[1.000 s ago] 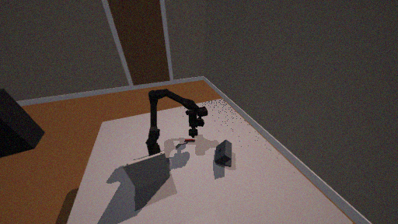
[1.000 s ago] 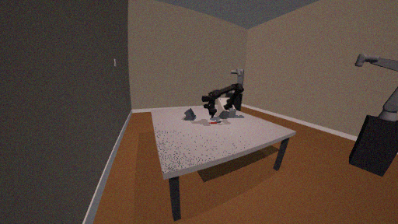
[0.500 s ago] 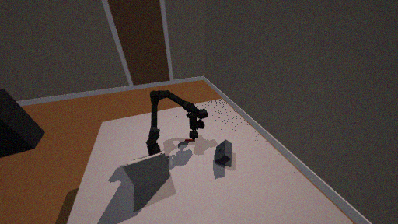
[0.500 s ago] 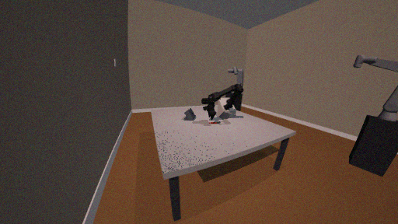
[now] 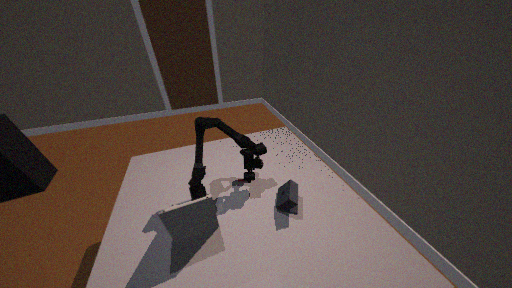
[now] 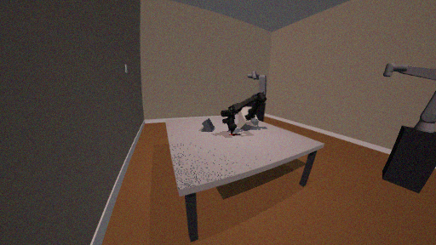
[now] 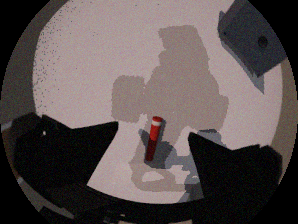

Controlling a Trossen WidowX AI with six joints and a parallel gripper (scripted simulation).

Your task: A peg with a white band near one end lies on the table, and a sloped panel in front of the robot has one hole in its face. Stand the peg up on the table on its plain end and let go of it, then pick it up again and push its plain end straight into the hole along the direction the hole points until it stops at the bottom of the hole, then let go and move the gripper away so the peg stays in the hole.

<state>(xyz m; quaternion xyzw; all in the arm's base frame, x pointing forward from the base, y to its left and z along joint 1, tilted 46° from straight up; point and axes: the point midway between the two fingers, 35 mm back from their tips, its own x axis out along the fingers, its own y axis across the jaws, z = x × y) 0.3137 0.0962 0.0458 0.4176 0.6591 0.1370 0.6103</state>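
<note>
The peg (image 5: 242,180) (image 6: 232,134) (image 7: 152,140) lies on the surface (image 5: 325,240) (image 6: 238,157) (image 7: 75,60). Its body is red, and the white band is located near the end that points toward the upper edge of the wrist view. The opposite, plain end is in shadow and appears dark red.

The hand (image 5: 246,180) (image 6: 232,131) (image 7: 154,131) is released: its two fingers stand wide apart and grasp nothing. It is positioned over the peg, directed downward. In the wrist view the peg appears between the two fingers, with a gap visible on each side. The arm (image 5: 199,145) (image 6: 247,103) rises from its base, bends at the top and descends to the hand.

The sloped panel (image 5: 287,196) (image 6: 208,125) (image 7: 247,35) is a gray block standing on the surface near the hand, apart from the peg. One round, dark hole (image 7: 262,41) is visible in its face; nothing is inserted in it.

A larger wedge-shaped body (image 5: 192,230) (image 6: 244,116) stands on the surface near the arm's base. Dark speckles cover one corner region of the surface. Beyond the surface, a gray arm (image 6: 426,73) is mounted on a black pedestal (image 6: 406,162) on the orange-brown floor (image 5: 90,140) (image 6: 140,204).
</note>
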